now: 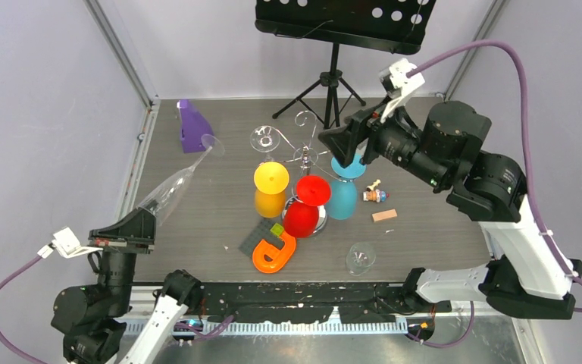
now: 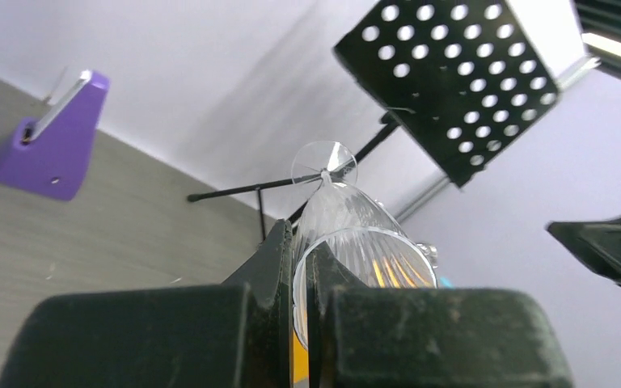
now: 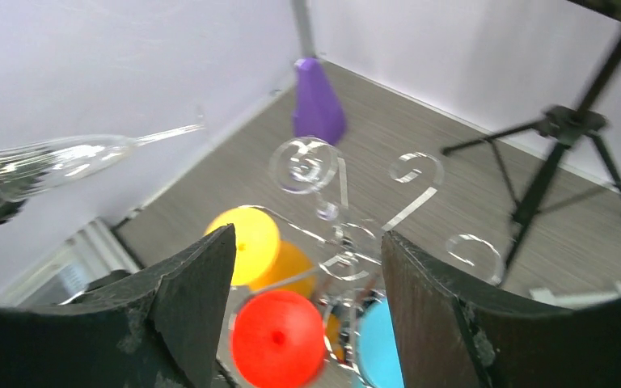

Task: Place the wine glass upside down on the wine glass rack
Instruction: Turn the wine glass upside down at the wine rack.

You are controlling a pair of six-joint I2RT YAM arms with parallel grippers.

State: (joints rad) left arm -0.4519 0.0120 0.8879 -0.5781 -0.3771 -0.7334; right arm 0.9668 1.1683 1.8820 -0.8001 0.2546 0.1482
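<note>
The wine glass [image 1: 173, 188], a clear fluted flute, is in the air at the left, tilted, with its foot up toward the purple wedge. My left gripper [image 1: 138, 227] is shut on its rim. In the left wrist view one finger [image 2: 279, 250] lies outside the bowl [image 2: 348, 222] and the other inside. The wine glass rack [image 1: 305, 155], a chrome wire stand, is at the table's centre. Yellow [image 1: 270, 178], red [image 1: 312, 189] and blue [image 1: 346, 168] glasses and a clear one [image 1: 264, 138] hang on it upside down. My right gripper [image 1: 332, 144] hovers open just right of the rack top, holding nothing [image 3: 307, 242].
A black music stand [image 1: 333, 76] stands behind the rack. A purple wedge [image 1: 193, 125] sits at the back left. An orange piece on a grey brick [image 1: 273, 249], another clear glass on its side [image 1: 361, 258], a small figure [image 1: 373, 195] and a wooden block [image 1: 384, 215] lie near the front.
</note>
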